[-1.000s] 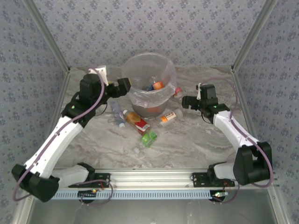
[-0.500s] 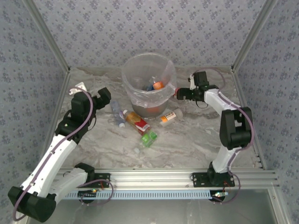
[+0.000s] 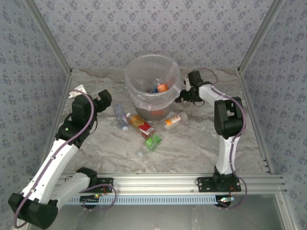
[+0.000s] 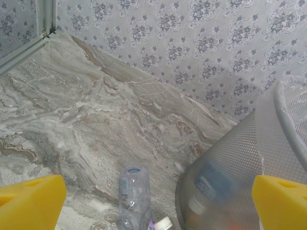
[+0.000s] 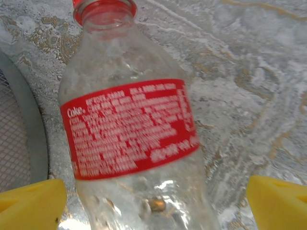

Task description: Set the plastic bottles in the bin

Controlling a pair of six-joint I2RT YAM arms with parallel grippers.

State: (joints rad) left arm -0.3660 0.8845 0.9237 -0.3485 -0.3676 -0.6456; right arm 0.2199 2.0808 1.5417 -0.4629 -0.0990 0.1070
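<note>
The bin (image 3: 141, 64) stands at the back centre with several plastic bottles (image 3: 160, 88) inside. On the table in front lie a clear bottle (image 3: 120, 116), an orange and red one (image 3: 139, 124), a green one (image 3: 153, 142) and an orange-capped one (image 3: 173, 120). A red-label bottle (image 5: 132, 129) lies against the bin's right side (image 5: 29, 134). My right gripper (image 5: 153, 203) is open, its fingers on either side of this bottle and apart from it. My left gripper (image 4: 156, 206) is open above the clear bottle (image 4: 133, 189), left of the bin (image 4: 230, 167).
Patterned walls with metal corner posts (image 3: 48, 40) close in the table on three sides. The arm bases sit on a rail (image 3: 153, 184) at the near edge. Bare marble (image 3: 192, 143) lies at the front right.
My left arm has pulled back leftward from the bin's rim. My right arm has swung in toward the bin's right side and now sits over the red-label bottle. The bottles have not moved.
</note>
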